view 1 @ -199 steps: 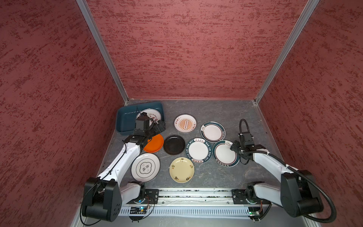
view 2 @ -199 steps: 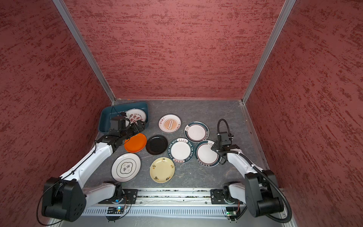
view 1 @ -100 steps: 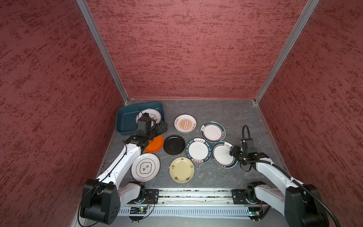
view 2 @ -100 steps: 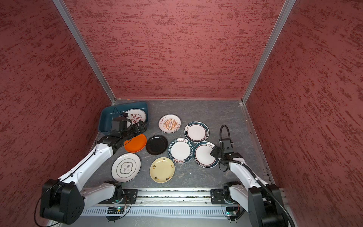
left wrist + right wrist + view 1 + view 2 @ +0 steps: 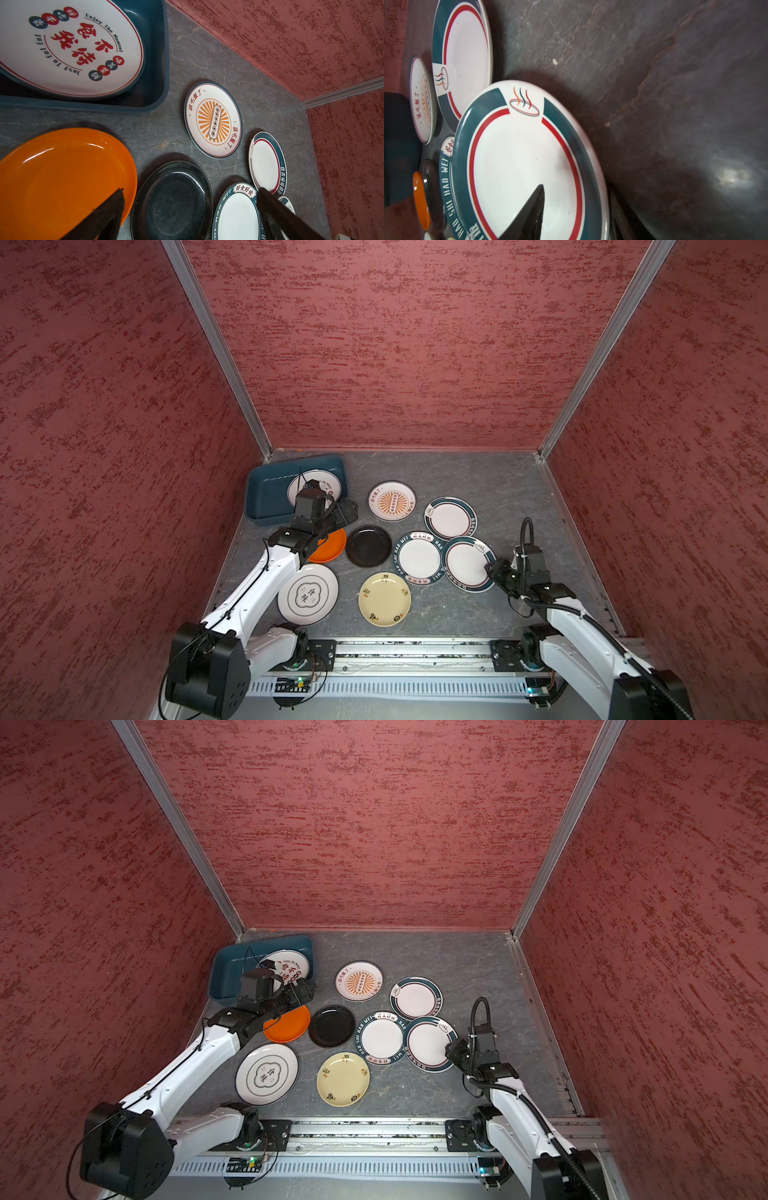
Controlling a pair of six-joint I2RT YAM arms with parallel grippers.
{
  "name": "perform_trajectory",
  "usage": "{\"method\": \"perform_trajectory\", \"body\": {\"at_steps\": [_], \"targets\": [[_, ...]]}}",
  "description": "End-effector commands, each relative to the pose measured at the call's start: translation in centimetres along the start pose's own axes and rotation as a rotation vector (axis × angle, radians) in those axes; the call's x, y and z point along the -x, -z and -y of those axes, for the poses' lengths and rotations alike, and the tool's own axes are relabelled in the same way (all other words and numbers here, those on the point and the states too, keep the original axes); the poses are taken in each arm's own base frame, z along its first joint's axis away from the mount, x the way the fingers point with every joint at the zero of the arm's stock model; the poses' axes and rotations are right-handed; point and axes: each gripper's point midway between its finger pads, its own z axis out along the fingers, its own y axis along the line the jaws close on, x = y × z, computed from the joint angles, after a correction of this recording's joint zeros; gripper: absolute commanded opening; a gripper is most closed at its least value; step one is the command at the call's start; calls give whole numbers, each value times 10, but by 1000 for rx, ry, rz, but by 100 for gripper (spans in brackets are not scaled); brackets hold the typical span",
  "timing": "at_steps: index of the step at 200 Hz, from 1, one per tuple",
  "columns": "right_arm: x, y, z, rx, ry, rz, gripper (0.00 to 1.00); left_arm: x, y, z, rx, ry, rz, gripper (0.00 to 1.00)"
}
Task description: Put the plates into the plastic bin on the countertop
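Eight plates lie on the bench [image 5: 478, 472]. One more, the red-lettered plate [image 5: 68, 41], is already in the plastic bin [image 5: 266, 493], in its right half. The bin sits far left, in the corner.

Right pincer [image 5: 491, 569] is at the right edge of the near teal-rimmed plate [image 5: 467, 564]. In the right wrist view, one finger [image 5: 529, 212] is over the white face and the other is under the rim, so the jaws straddle the lip. That makes sense, since a flat plate gives you nothing else to grab. They're still closing and haven't clamped yet.

That plate's left edge overlaps the HAO WEI plate [image 5: 417, 558]. Expect it to drag on that one if you lift flat, so tip the right edge up first.

Left pincer [image 5: 190, 191] is wide and empty. It hangs just off the bin's near right corner, above where the orange plate [image 5: 332, 547] and black plate [image 5: 368, 545] meet. It's probably there because the orange one is closest to the bin.

Your plate is well apart from the bin, with the left pincer in between. Watch for a clash on the way over.
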Motion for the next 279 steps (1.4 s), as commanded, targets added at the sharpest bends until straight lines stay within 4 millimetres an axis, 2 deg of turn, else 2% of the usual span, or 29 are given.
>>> {"method": "perform_trajectory", "body": {"at_steps": [1, 50, 94, 228, 279], "targets": [[-16, -4, -4, 74, -47, -64, 47, 11, 10, 10, -15, -10, 36, 99], [-25, -7, -9, 160, -88, -77, 42, 13, 15, 12, -13, -17, 48, 99], [-28, -8, -2, 161, -117, -63, 34, 13, 16, 14, -15, -22, 46, 99], [-25, -11, 10, 169, -170, 7, 2, 12, 14, 18, -17, -31, 40, 99], [-22, -6, 12, 172, -169, 41, 0, 13, 16, 21, -21, -32, 43, 99]]}}
